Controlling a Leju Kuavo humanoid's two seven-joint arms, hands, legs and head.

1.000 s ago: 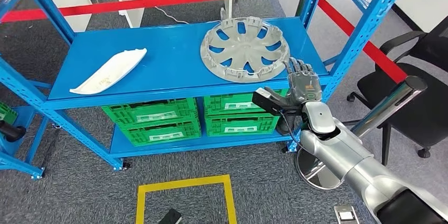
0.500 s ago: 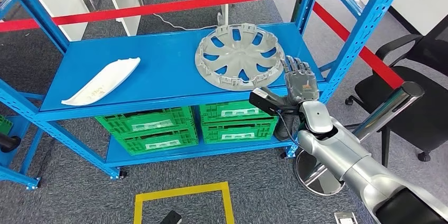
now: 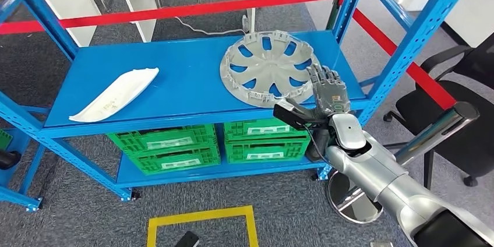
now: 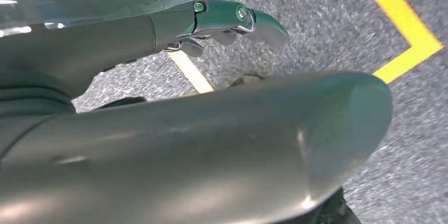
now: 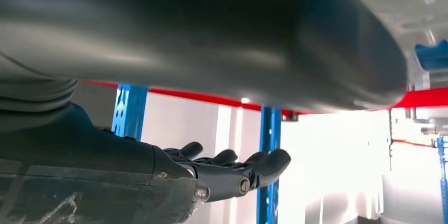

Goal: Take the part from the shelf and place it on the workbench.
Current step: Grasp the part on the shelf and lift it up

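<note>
The blue shelf carries everything: the task has hardly begun, judging by how things lie, since nothing has been lifted off and no workbench surface shows in these views. The likely part, a large grey wheel cover, lies flat on the right half of the shelf top, its near rim close to the front edge; a white curved panel lies well apart on the left half. Grasping, lifting, carrying and setting down all appear to remain. The right hand is raised at the shelf's front edge, just beside the cover's near right rim, its fingers stretched out and apart, holding nothing; whether they touch the rim I cannot tell. The left hand hangs over grey carpet with yellow floor tape, its fingers looking extended with nothing visible in them.
</note>
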